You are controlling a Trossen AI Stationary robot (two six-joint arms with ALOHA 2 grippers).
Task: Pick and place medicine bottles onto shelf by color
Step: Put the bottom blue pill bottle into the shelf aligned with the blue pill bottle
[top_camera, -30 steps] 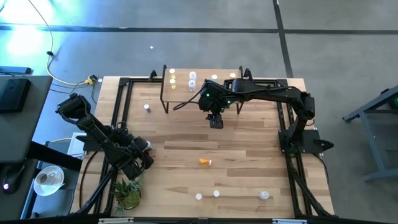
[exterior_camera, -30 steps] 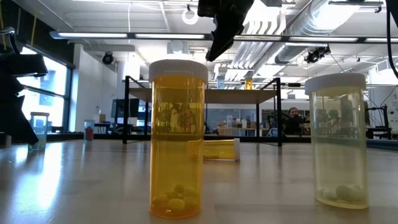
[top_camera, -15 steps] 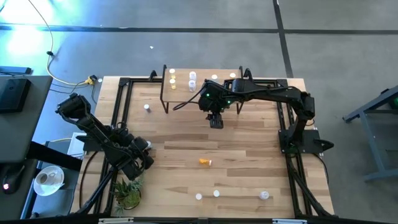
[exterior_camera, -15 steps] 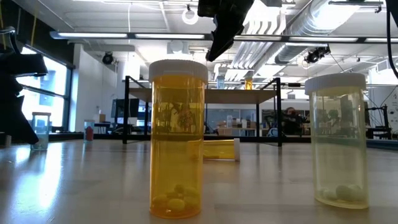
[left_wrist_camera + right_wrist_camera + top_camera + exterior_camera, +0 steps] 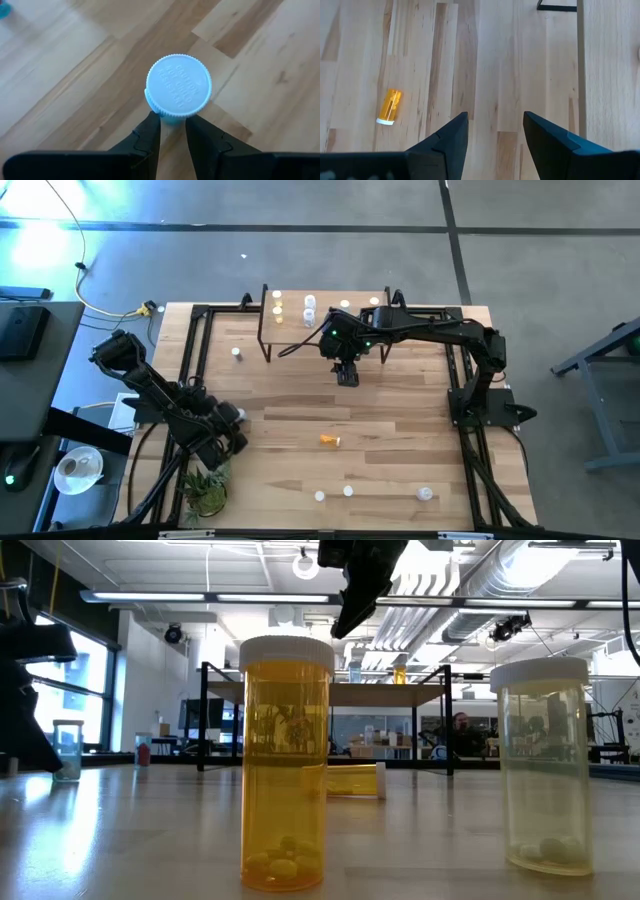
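Note:
Near the table's left edge my left gripper (image 5: 236, 420) is nearly shut against the near side of a bluish medicine bottle (image 5: 178, 87) with a white cap. The same bottle (image 5: 67, 748) stands upright. My right gripper (image 5: 347, 377) hangs open above the table, just in front of the shelf (image 5: 330, 292), with nothing between its fingers (image 5: 492, 131). Several bottles stand on the shelf, yellow ones (image 5: 277, 304) at its left and white ones (image 5: 309, 309) beside them. An orange bottle (image 5: 330, 440) lies on its side mid-table (image 5: 388, 106). My left gripper touches the near side of the bluish bottle's body just under the cap (image 5: 170, 119) with its two fingers (image 5: 150, 131). The fingers slant down at it from above. The bottle stays upright, and in the low view its base looks level with the tabletop.
One bottle (image 5: 236, 352) stands on the table left of the shelf. Three more (image 5: 348, 491) stand near the front edge, among them an orange one (image 5: 286, 765) and a pale one (image 5: 543, 765). A small plant (image 5: 205, 492) sits at the front left corner.
In the low view the bluish bottle at my left gripper shows more fully than a second ago, and it stands a little farther right. My right gripper has kept still.

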